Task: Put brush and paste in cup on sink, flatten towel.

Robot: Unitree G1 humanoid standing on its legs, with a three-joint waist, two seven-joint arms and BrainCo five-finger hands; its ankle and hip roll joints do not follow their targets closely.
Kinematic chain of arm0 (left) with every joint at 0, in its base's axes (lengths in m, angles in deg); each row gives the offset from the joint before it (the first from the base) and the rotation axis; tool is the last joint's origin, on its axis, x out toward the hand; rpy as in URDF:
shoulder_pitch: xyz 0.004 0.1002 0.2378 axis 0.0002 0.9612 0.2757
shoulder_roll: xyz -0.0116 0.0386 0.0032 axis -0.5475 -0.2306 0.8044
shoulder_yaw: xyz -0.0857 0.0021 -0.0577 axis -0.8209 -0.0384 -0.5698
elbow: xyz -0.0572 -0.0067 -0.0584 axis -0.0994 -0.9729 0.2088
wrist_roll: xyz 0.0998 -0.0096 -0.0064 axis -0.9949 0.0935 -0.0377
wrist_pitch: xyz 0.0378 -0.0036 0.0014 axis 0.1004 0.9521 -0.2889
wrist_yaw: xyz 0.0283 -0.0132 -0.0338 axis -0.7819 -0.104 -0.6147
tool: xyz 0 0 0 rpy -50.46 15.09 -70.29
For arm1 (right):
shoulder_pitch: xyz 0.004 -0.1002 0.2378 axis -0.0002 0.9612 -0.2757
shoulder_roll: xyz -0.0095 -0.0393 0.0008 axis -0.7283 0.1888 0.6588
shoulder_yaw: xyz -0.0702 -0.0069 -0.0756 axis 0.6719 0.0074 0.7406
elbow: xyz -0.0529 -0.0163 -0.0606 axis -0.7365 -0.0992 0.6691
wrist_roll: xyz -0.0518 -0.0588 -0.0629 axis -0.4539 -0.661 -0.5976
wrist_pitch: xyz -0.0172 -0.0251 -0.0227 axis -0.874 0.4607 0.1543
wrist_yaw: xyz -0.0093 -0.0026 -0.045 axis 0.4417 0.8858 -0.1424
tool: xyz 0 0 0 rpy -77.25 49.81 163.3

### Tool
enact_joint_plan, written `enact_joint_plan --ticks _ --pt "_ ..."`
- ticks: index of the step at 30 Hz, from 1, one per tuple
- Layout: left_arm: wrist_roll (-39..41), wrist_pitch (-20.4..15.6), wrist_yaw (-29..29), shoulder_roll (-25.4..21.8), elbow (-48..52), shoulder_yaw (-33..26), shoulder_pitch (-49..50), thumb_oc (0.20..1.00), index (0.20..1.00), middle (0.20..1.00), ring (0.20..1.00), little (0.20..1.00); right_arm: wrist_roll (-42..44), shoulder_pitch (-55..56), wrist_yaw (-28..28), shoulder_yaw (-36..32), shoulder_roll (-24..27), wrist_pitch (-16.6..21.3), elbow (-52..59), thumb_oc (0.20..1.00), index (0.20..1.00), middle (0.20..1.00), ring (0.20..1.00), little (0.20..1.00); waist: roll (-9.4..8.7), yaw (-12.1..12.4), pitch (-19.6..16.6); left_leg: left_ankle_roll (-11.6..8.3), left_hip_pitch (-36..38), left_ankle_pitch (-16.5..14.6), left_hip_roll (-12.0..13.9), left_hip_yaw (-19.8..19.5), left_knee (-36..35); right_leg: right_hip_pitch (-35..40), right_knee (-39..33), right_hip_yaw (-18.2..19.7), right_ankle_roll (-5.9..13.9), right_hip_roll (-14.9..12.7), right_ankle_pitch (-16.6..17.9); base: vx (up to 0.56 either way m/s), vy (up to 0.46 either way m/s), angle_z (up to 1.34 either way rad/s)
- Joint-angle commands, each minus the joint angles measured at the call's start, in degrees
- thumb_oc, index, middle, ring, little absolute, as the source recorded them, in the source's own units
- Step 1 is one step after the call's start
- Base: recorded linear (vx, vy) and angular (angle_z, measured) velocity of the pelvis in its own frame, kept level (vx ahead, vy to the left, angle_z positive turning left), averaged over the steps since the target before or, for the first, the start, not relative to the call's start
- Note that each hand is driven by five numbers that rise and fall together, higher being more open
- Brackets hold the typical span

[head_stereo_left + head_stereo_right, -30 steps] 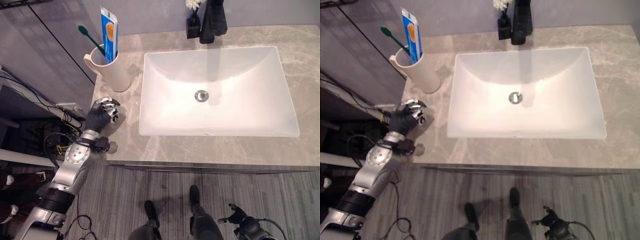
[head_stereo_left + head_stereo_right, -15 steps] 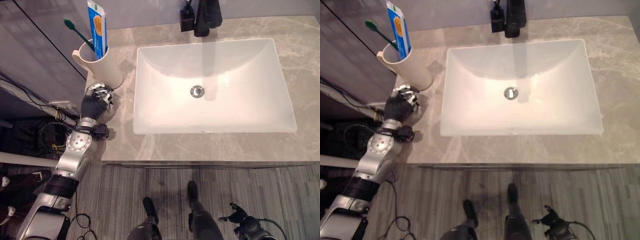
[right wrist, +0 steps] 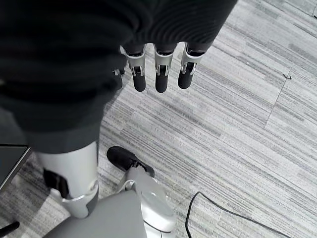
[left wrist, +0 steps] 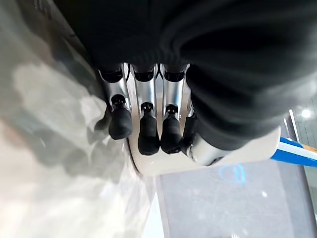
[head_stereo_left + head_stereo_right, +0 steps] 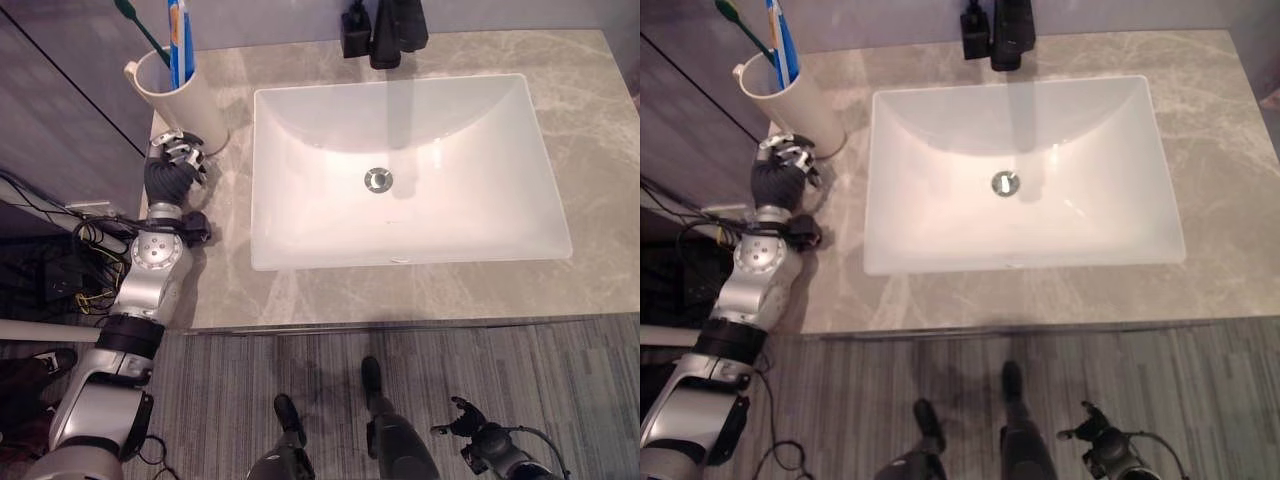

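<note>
A cream cup [image 5: 175, 92] stands on the counter's far left corner, beside the sink [image 5: 540, 160]. A green toothbrush [image 5: 135, 20] and a blue toothpaste tube [image 5: 179, 40] stand upright inside it. My left hand [image 5: 172, 172] hovers over the counter just in front of the cup's base, holding nothing. In the left wrist view its loosely bent fingertips [image 4: 148, 139] come close to the cup's wall [image 4: 158, 168]. My right hand [image 5: 470, 442] hangs low beside the counter, over the floor, with relaxed fingers [image 3: 159, 79] and nothing in them.
The marble counter [image 5: 590, 120] surrounds a white rectangular basin with a drain [image 5: 377, 180]. A black faucet [image 5: 398, 30] and a small black holder [image 5: 354, 32] stand at the back edge. Grey striped flooring [image 3: 237, 139] lies below. Cables hang left of the counter.
The camera has shifted, moving the whole scene. My left hand has moved forward along the counter and is now closer to the cup's base. The right hand has stayed still.
</note>
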Motion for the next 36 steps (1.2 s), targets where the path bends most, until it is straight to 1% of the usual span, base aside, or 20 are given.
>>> enact_joint_plan --ticks 1,10,18,21,27,31,36 --pt "-0.75 0.41 -1.21 -2.24 -6.77 0.95 -3.91 0.2 0.2 0.2 0.2 0.2 1.74 -1.35 0.84 2.09 -0.03 0.06 -0.53 1.0 1.0 1.0 1.0 1.0 -0.5 -0.57 0.39 -3.57 5.08 -0.91 1.85 -0.9 0.28 -5.23 5.77 -0.26 3.11 -1.73 -0.16 0.0 0.0 -0.04" --pt "-0.2 0.86 -2.58 -5.1 -15.05 3.81 -11.42 0.2 0.2 0.2 0.2 0.2 2.46 -2.15 1.21 3.24 -0.3 0.27 -0.18 1.0 1.0 1.0 1.0 1.0 -0.76 -1.55 0.6 -4.06 4.38 -0.43 2.35 -0.26 0.28 -7.16 6.47 0.12 3.02 -0.96 -0.08 0.0 0.0 -0.04" --pt "1.42 0.4 -4.06 -6.3 -20.52 5.15 -16.19 0.2 0.2 0.2 0.2 0.2 3.37 -2.6 1.88 3.93 -0.58 0.76 -0.13 1.0 1.0 1.0 1.0 1.0 -0.92 -2.47 0.64 -4.6 3.67 0.05 3.11 -0.28 0.28 -9.22 8.67 0.11 2.74 -0.46 -1.14 0.01 -0.007 -0.08" --pt "1.79 -0.22 -5.55 -6.88 -20.22 4.34 -16.38 0.2 0.2 0.2 0.2 0.2 4.05 -2.89 2.26 3.96 -0.98 1.05 -0.06 1.0 1.0 1.0 1.0 1.0 -0.79 -2.36 0.69 -4.75 3.42 0.1 3.46 -0.54 0.28 -10.63 10.72 -0.1 2.56 -0.14 -2.14 0.0 0.0 0.0" --pt "1.02 -0.58 -6.21 -8.25 -18.6 1.66 -12.34 0.2 0.2 0.2 0.2 0.2 4.12 -2.4 2.36 3.48 -1.28 1.34 -0.28 1.0 1.0 1.0 1.0 1.0 -0.37 -1.94 0.75 -4.74 3.77 -0.31 3.72 -0.9 0.28 -12.18 13.89 -0.47 2.31 -0.22 -4.13 0.01 -0.001 0.0" --pt "1.53 -0.49 -6.96 -10.31 -21.55 0.89 -13.39 0.2 0.2 0.2 0.2 0.2 4.03 -2.79 2.59 3.2 -0.93 1.49 -0.61 1.0 1.0 1.0 1.0 1.0 0.1 -1.79 0.63 -4.75 3.79 -0.64 3.82 -1.03 0.28 -12.93 15.18 -0.82 2.5 -0.14 -4.92 0.01 0.0 0.0" --pt "2.61 -0.44 -7.58 -11.52 -24.7 1.28 -16.03 0.2 0.2 0.2 0.2 0.2 4.37 -3.02 2.57 3.51 -0.79 1.92 0.39 1.0 1.0 1.0 1.0 1.0 0.37 -2.24 0.87 -4.85 3.49 -0.71 3.93 -1.12 0.28 -14.36 16.82 -0.88 2.65 -0.14 -5.44 0.0 0.0 0.0"
